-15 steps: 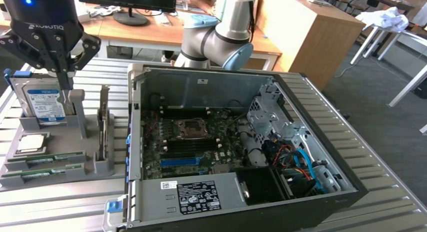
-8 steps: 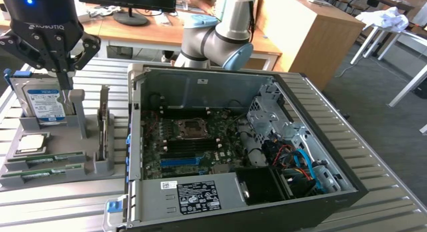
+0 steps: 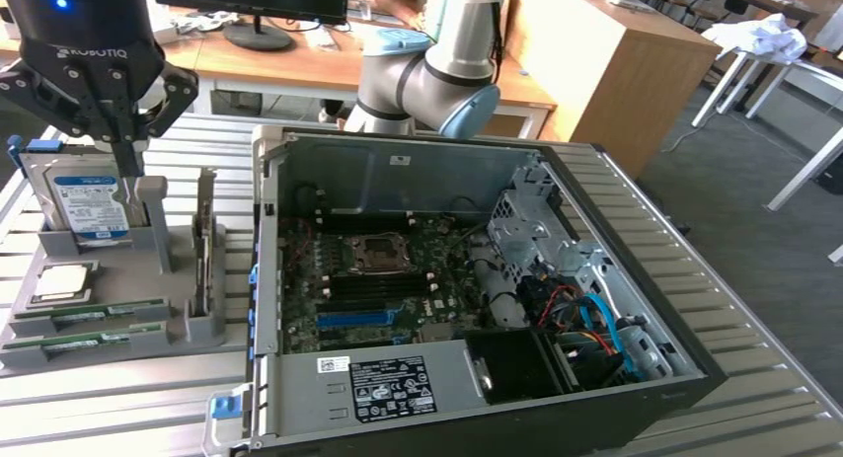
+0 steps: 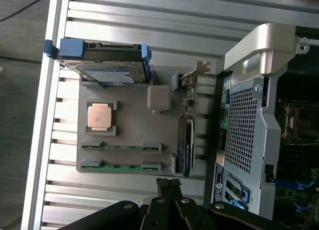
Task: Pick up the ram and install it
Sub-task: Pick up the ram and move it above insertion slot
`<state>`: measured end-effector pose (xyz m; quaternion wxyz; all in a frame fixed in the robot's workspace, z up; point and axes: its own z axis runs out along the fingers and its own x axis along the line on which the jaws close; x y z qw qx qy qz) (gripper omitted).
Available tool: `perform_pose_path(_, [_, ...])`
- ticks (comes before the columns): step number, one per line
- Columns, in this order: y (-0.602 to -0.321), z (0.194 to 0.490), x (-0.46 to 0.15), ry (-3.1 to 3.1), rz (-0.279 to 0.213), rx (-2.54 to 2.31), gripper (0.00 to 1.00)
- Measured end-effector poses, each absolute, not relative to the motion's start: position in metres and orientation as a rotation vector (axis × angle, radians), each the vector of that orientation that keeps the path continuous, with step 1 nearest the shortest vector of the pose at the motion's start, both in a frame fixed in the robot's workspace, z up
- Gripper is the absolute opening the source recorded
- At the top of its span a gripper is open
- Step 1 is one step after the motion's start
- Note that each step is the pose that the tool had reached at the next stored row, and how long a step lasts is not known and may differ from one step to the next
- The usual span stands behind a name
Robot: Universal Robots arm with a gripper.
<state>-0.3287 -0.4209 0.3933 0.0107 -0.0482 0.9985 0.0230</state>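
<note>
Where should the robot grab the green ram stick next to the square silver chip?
Grab the ram stick by its bare middle, from straight above. It seems to stand on edge in the gray holder, whose brackets cover both ends, so the jaws would probably pinch its two flat faces there.

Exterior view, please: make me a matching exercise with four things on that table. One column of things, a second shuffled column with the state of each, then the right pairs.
Things
1. silver hard drive with a blue-and-white label
2. small square silver processor chip
3. long green ram stick next to that chip
4. black gripper

States
A. shut, holding nothing
B. lying flat in a square recess of the gray holder
C. standing upright in the gray holder
D. lying lengthwise in a narrow slot of the gray holder

Pairs: 1-C, 2-B, 3-D, 4-A
</note>
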Motion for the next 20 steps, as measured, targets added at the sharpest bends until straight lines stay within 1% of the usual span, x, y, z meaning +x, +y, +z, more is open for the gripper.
perform_pose_path(20, [-0.4209,0.3933,-0.3287,3.108,0.073,-0.286,0.10])
